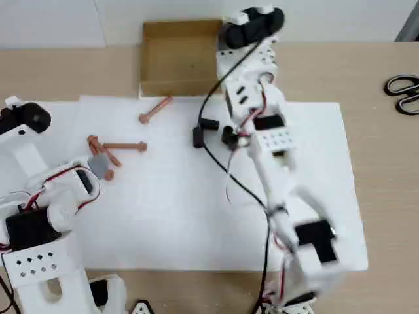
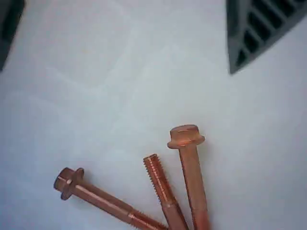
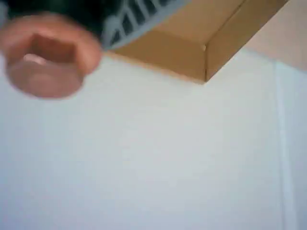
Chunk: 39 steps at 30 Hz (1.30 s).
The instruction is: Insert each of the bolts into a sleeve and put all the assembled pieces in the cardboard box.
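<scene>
Closest to my right wrist lens is a bolt (image 3: 42, 56), seen head-on and blurred. My right claw (image 1: 249, 29) grasps it, and it hangs beside the ribbed finger (image 3: 139, 17). Just behind it is a corner of the box (image 3: 192, 52), which rests against the edge of the white sheet (image 3: 144, 158). From above, this claw sits at the box's right side, on the far edge of the sheet.

My left claw (image 1: 99, 165) is released. Its fingers (image 2: 256, 33) stand wide apart above the left part of the sheet. Directly under it lie three bolts (image 2: 189, 182) flat on the sheet. Two show flanged heads and one shows its threaded tip. The threaded one lies between the other two, and the shanks converge.

Lone bolt (image 1: 155, 109): lies flat near the box's near left corner, apart from the rest.

Sleeves (image 1: 209, 123): three black pieces at mid-sheet, close together beside my right arm. A black cable (image 1: 216, 160) runs past them.

Scissors (image 1: 402, 91): on the bare worktop (image 1: 366, 65), well off the sheet to the right.
</scene>
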{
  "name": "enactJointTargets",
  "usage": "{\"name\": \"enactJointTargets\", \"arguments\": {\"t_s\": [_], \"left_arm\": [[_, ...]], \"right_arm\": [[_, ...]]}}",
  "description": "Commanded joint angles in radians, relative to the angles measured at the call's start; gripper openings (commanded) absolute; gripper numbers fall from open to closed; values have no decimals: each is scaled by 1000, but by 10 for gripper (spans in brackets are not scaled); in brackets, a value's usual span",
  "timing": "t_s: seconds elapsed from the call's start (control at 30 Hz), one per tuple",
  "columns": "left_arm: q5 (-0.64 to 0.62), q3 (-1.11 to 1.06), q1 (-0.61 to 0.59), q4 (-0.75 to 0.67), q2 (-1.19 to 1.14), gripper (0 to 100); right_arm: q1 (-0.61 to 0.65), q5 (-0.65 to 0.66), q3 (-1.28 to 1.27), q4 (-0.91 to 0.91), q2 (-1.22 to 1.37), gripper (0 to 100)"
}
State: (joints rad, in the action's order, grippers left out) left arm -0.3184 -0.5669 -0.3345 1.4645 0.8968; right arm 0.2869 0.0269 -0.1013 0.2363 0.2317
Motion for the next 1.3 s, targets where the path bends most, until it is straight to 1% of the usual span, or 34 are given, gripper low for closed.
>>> {"name": "enactJointTargets", "arguments": {"t_s": [0.0,0.1,0.33,0.4,0.47,0.57,0.63,0.8,0.93,1.03,1.13,1.27], "left_arm": [[9,41,-5,11,8,283],[9,41,-5,11,8,283],[9,41,-5,12,8,282],[9,41,-5,12,8,282],[9,41,-3,12,8,282],[9,41,-3,12,8,282],[9,41,-3,12,8,282],[9,41,-2,12,8,282],[9,41,-2,12,8,282],[9,41,-2,12,8,282],[9,41,-2,12,8,282],[9,41,0,12,8,282]], "right_arm": [[13,3,221,111,160,4],[24,6,348,142,306,7],[64,8,637,136,608,10],[73,8,700,134,685,46],[82,8,746,128,750,115],[88,6,818,47,823,197],[90,5,870,-4,863,217],[76,5,987,-53,903,217],[71,5,1102,-168,903,217],[62,5,1238,-303,903,217],[47,5,1424,-510,903,217],[28,5,1726,-854,908,217]]}}
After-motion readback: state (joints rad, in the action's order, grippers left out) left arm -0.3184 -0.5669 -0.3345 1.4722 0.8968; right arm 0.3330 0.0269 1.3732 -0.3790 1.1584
